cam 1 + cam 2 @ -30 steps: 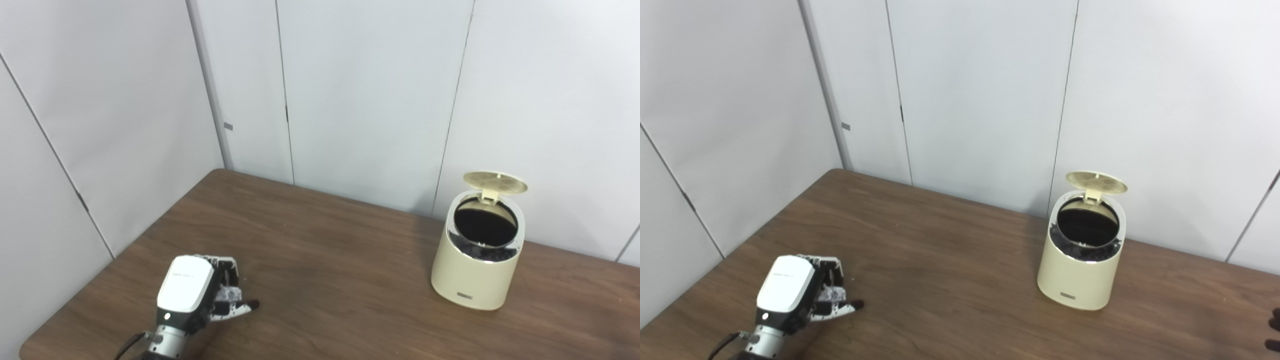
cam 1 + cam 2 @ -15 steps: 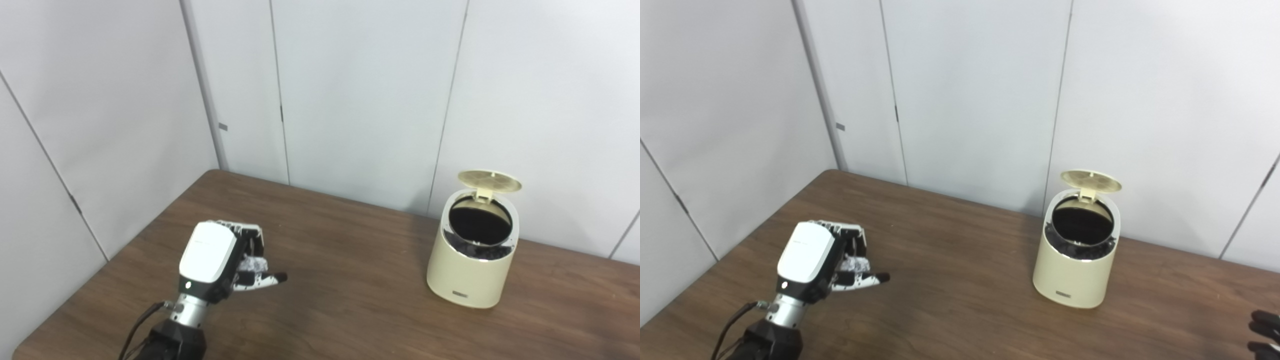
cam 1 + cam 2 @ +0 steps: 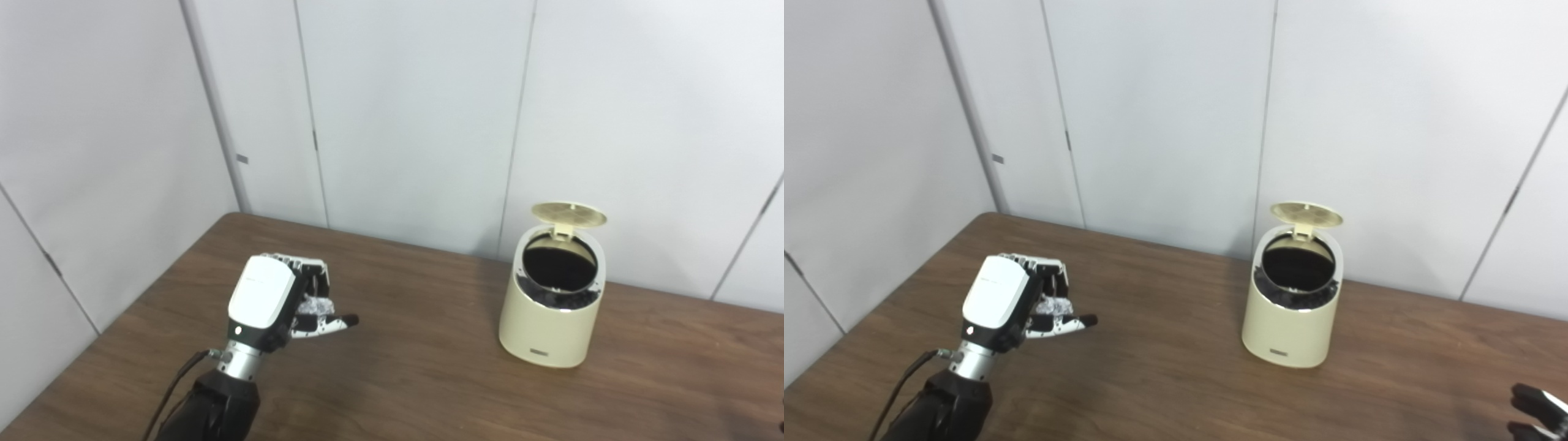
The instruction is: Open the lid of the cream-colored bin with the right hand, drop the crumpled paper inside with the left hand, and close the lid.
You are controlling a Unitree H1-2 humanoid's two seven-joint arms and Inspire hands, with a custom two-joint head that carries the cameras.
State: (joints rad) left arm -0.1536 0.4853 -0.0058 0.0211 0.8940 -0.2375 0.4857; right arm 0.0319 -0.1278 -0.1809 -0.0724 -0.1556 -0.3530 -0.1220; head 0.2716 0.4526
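Note:
The cream-colored bin (image 3: 553, 309) stands on the brown table (image 3: 416, 367) near the back wall, its round lid (image 3: 568, 214) tipped up at the back and the dark inside showing. My left hand (image 3: 274, 303) is raised above the table's left part, well left of the bin, its fingers shut on the crumpled paper (image 3: 313, 306), which shows as a whitish wad inside the hand. Only the dark fingertips of my right hand (image 3: 1532, 407) show at the bottom right corner of the right eye view; its state is hidden.
White wall panels (image 3: 398, 110) close off the table at the back and on the left. The table's left edge (image 3: 116, 318) runs diagonally beside my left arm. Bare wood lies between the left hand and the bin.
My left hand has risen off the table with the paper in it and moved toward the bin. The camera has turned, shifting the bin leftward in the picture. The lid stays up.

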